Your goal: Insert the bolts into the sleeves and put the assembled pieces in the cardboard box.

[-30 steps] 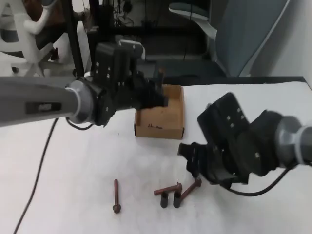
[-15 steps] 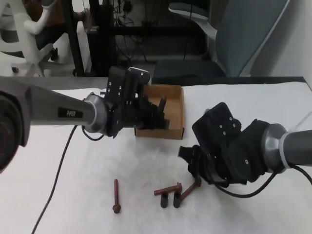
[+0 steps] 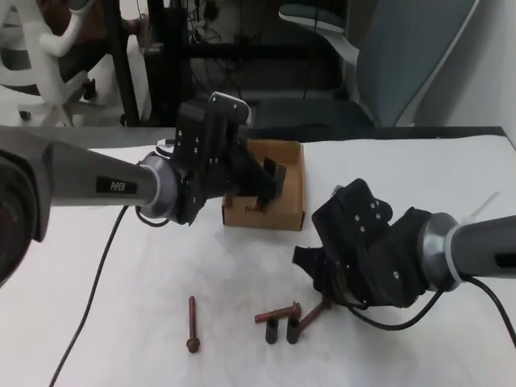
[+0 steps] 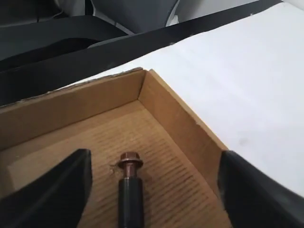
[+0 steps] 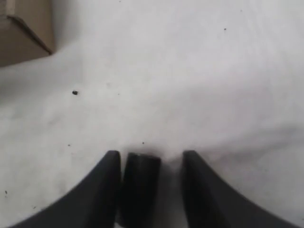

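The assembled piece (image 4: 130,192), a copper-brown flanged bolt seated in a black sleeve, lies on the corrugated floor of the cardboard box (image 4: 175,118), near a corner. The left gripper (image 4: 154,164) hangs over it, fingers spread wide and holding nothing. The right gripper (image 5: 152,159) is low over the white bench (image 5: 190,71), fingers partly apart around a loose sleeve (image 5: 139,183). The sleeve sits against one finger with a gap to the other. Well apart, a lone bolt (image 3: 192,321) lies on the bench.
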### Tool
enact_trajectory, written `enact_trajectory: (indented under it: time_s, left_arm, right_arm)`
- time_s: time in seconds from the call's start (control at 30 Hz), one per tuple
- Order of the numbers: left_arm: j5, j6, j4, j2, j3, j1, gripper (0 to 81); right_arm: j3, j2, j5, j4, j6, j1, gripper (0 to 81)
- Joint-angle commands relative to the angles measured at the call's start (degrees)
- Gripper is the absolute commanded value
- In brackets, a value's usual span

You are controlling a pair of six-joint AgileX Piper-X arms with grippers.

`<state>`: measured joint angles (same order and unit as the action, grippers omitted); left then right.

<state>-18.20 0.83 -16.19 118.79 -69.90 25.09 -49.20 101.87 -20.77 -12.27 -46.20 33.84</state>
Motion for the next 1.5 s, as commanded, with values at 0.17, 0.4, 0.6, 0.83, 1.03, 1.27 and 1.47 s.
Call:
enact_trajectory:
  time_s: [0.17, 0.4, 0.6, 0.83, 1.03, 1.27, 1.47]
  left_arm:
    - [-0.79, -1.21, 17.6, -10.82, -0.7, -0.71, 70.0]
    - [-5.62, -18.09, 39.92, -19.49, -0.7, 2.55, 70.0]
    - [-5.26, -23.65, 51.26, -19.11, -0.7, 9.03, 70.0]
    - [3.58, -29.36, 51.57, -17.36, -0.6, 17.59, 70.0]
    - [4.01, -29.22, 51.46, -12.92, -0.6, 20.53, 70.0]
    - [6.59, -30.13, 51.73, -7.44, -3.02, 20.81, 70.0]
    - [9.72, -31.32, 54.88, -3.8, -8.71, 20.81, 70.0]
  right_arm:
    - [-0.09, 0.11, 5.19, -0.4, 5.37, -0.04, 0.4]
    - [0.01, -11.35, -3.96, -2.32, 15.39, -0.04, 0.4]
    - [0.01, -25.82, -12.26, -9.85, 22.26, -0.24, 0.4]
    - [6.25, -42.54, -16.6, -15.83, 22.51, -0.24, 0.4]
    - [16.29, -55.03, -8.48, -15.75, 12.4, -0.24, 0.4]
    - [21.26, -58.72, -3.16, -16.61, 10.12, -0.24, 0.4]
    - [21.36, -58.72, -2.07, -16.6, 9.09, -0.24, 0.4]
